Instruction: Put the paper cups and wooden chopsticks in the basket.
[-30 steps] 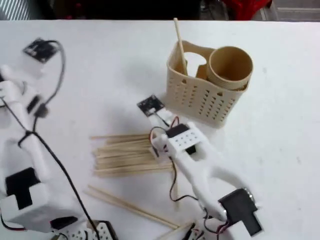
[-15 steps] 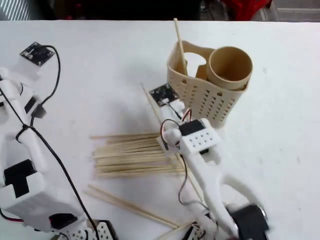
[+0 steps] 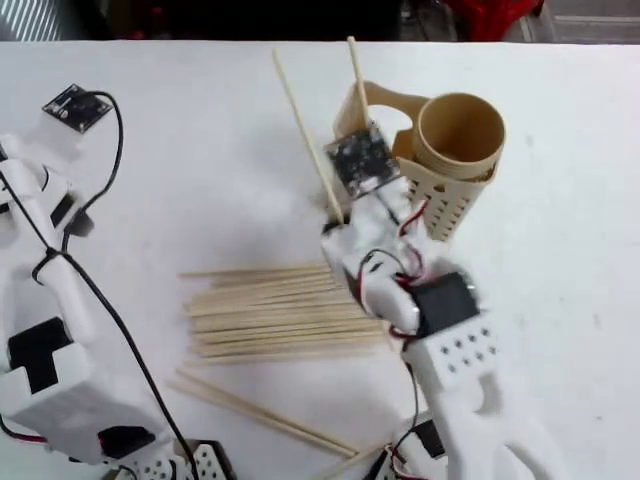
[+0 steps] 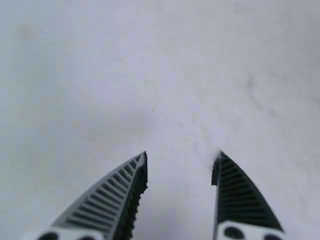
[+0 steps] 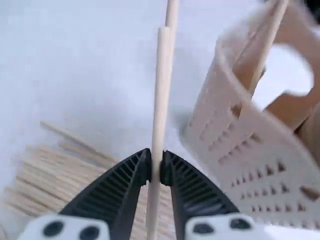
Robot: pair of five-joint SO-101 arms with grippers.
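While the left claw [image 4: 180,160] hangs open over bare table [image 4: 150,75], with nothing between its jaws, the right claw [image 5: 155,159] is closed on a chopstick [image 5: 161,90], which is pinched nearer its middle. A second stick may be caught behind it; that cannot be told for sure. From above, the held chopstick is seen near the table's middle, standing almost upright and leaning toward 11 o'clock, just beside the basket [image 3: 445,207], which sits at 1 o'clock. A paper cup [image 3: 460,130] is already lodged in the basket's 3 o'clock side, and an upright stick [image 3: 357,75] is propped in its 10 o'clock corner. A pile [image 3: 270,310] of chopsticks is spread flat on the table at 7 o'clock from the right claw, laid from 9 to 3, and two loose sticks [image 3: 255,408] are found nearer 6 o'clock.

The chopstick is judged to be light, stiff, thin and smooth. Little squeeze is needed, and with the hold near the middle the stick is less likely to swing or slide between the ridged jaws. A hold nearer the end would be less steady. The basket is judged to be light plastic, easily shoved by a knock, so its rim is best cleared from above.
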